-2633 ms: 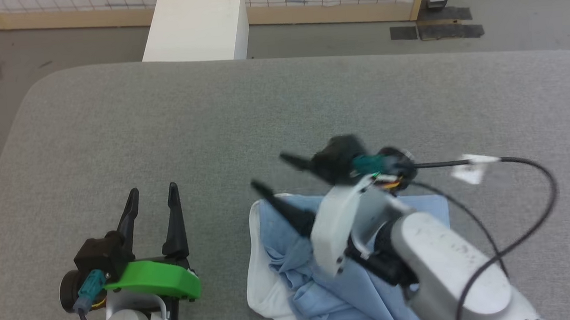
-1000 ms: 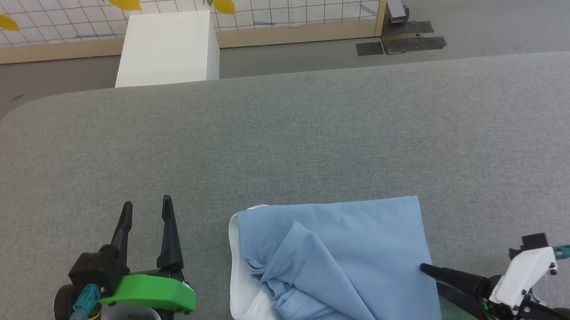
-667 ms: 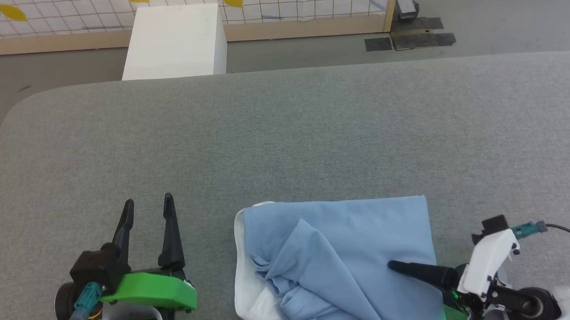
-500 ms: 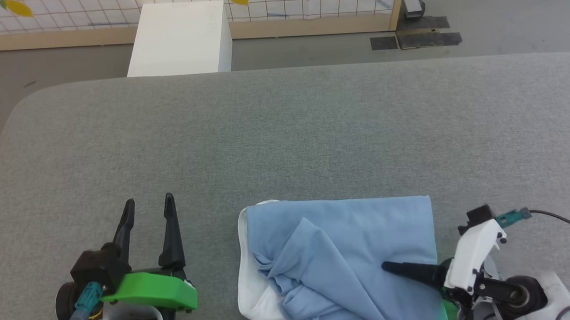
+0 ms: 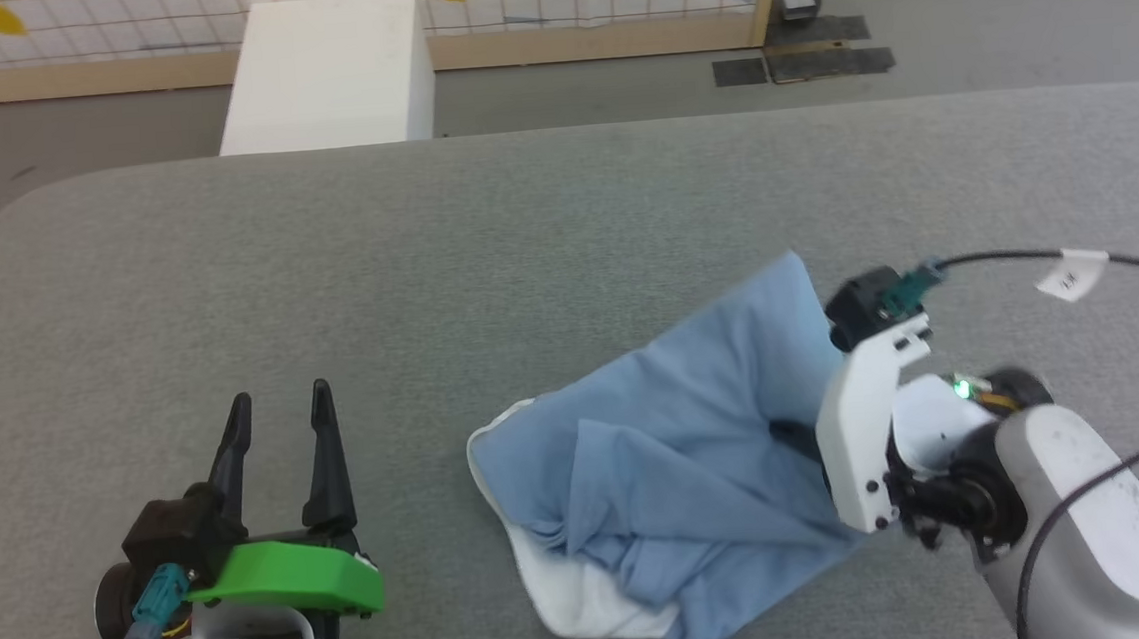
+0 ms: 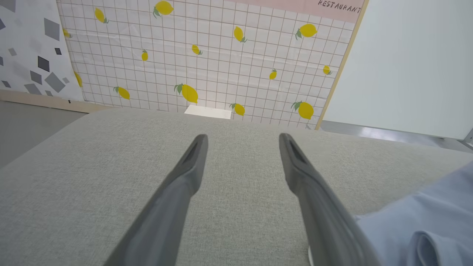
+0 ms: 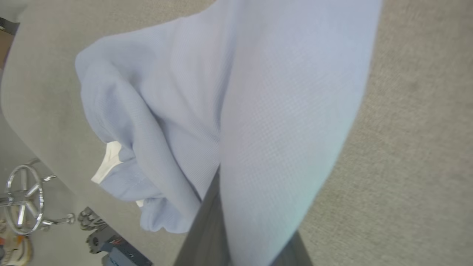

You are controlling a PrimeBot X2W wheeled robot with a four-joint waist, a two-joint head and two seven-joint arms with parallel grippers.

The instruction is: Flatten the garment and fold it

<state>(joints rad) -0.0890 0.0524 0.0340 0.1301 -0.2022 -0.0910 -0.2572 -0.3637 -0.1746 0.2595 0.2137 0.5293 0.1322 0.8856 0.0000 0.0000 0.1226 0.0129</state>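
The garment (image 5: 659, 454), a light blue shirt with a white collar edge, lies crumpled on the grey table (image 5: 524, 242) at the near middle. Its right side is pulled up into a raised flap. My right gripper (image 5: 790, 434) is shut on that right edge, its fingertips buried in the cloth. In the right wrist view the garment (image 7: 258, 111) drapes over one dark finger (image 7: 207, 229). My left gripper (image 5: 275, 410) is held open above the table to the garment's left, apart from it. The left wrist view has those fingers (image 6: 192, 166) spread wide, with the garment (image 6: 425, 221) at the lower right.
A white box (image 5: 327, 71) stands on the floor past the table's far edge, before a lemon-print wall (image 6: 221, 55). The right arm's cable (image 5: 1107, 267) loops over the table's right side. A chrome chair base (image 7: 22, 199) stands below the table's near edge.
My right gripper has shut on the garment's right edge and lifted it up and away from me, raising that side. The left gripper has stayed put. The camera has shifted slightly.
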